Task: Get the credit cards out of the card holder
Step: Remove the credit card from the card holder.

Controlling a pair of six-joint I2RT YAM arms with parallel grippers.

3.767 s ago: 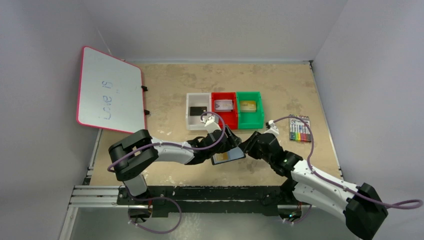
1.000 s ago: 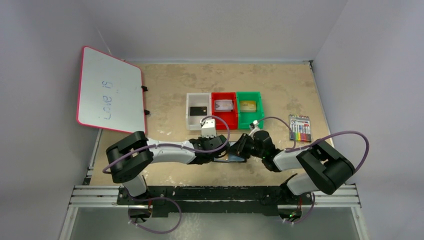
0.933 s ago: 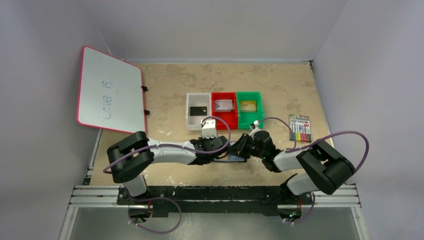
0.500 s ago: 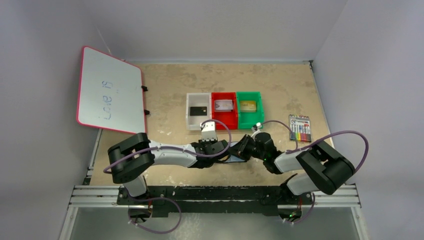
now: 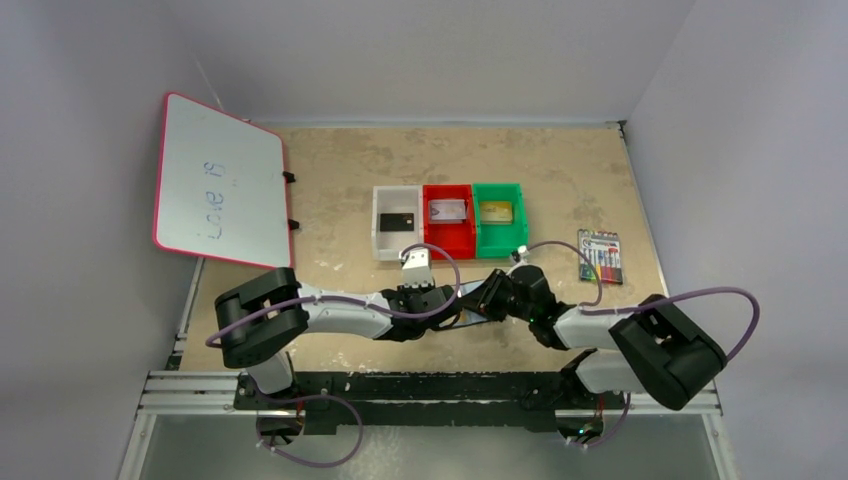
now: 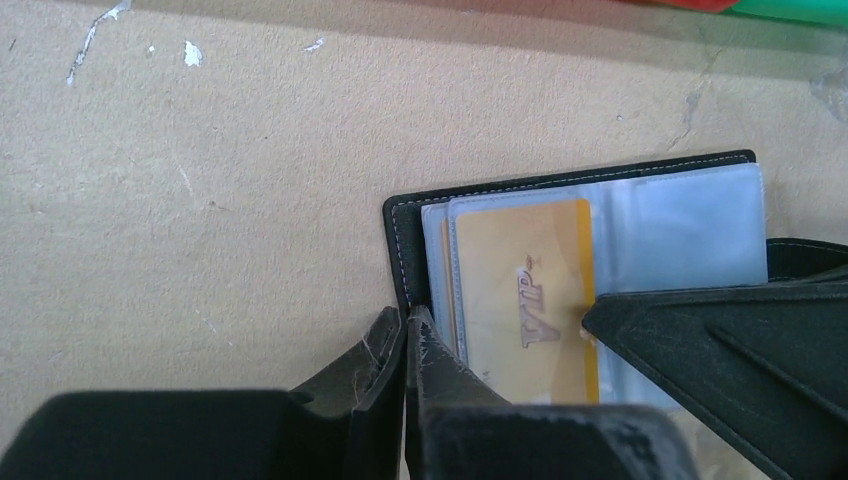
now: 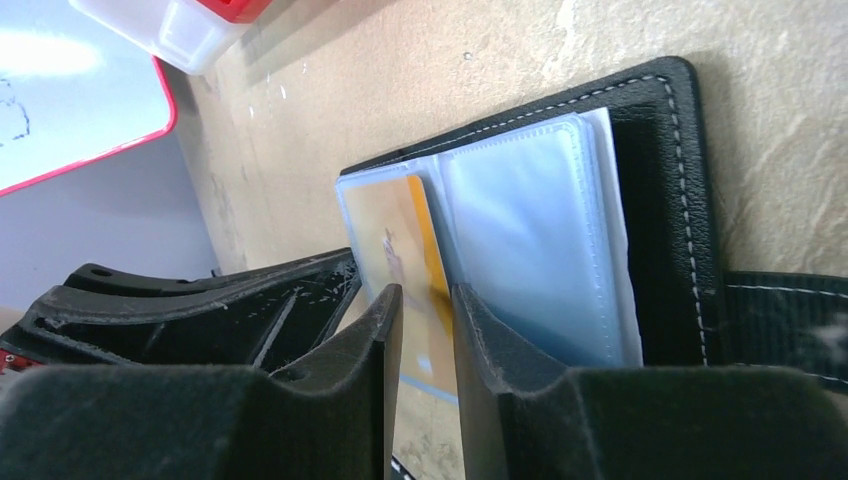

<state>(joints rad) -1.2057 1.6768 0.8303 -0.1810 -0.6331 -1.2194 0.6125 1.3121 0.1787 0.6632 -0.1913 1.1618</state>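
**Tight quarters, one pull to go**

From above, we see the left gripper [image 5: 447, 308] and right gripper [image 5: 476, 303] nose to nose near the front middle of the table [image 5: 560, 170], hiding their work. A black card [image 5: 397, 221], a silver card [image 5: 448, 210] and a gold-tan card [image 5: 496, 211] lie in the white bin [image 5: 378, 240], red bin [image 5: 447, 189] and green bin [image 5: 500, 187]. We judge a careless move could knock finger against finger.

At the left wrist, the card holder [image 6: 402, 245] lies open and flat, a gold VIP card [image 6: 520, 300] tucked among its clear sleeves [image 6: 680, 230]. The left gripper is pressed together at the middle of the holder's left edge; whether it nips the cover we cannot tell. Bare table opens to the left. Should that edge slip, we think the holder would slide with the card.

At the right wrist, the right gripper stands narrowly parted over the card's edge, seizing nothing we can see. A sleeve may lift with the card, or the card may bend. The strap tab [image 7: 790, 305] lies to the right.
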